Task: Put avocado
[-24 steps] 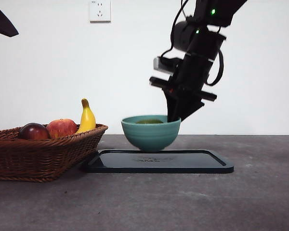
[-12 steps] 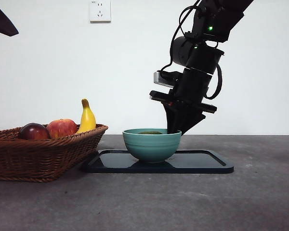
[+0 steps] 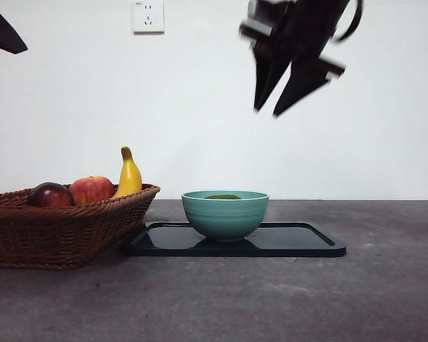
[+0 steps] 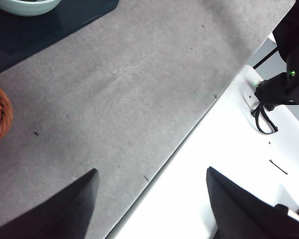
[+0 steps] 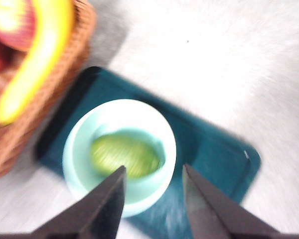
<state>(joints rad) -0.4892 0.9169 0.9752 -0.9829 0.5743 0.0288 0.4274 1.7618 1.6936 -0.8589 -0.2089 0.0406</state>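
From the front I see the avocado (image 3: 222, 197) sitting in the teal bowl (image 3: 225, 216) on the dark tray (image 3: 299, 241), right of the basket (image 3: 64, 228); the right gripper (image 3: 284, 91) hangs above, jaws apart and empty. My right wrist camera shows the avocado (image 5: 124, 155) inside the bowl (image 5: 119, 155). The left gripper (image 4: 149, 206), spread wide, holds nothing over the table (image 4: 139, 89).

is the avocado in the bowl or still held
In the bowl. The avocado lies inside the teal bowl; the right gripper hangs open and empty high above it.
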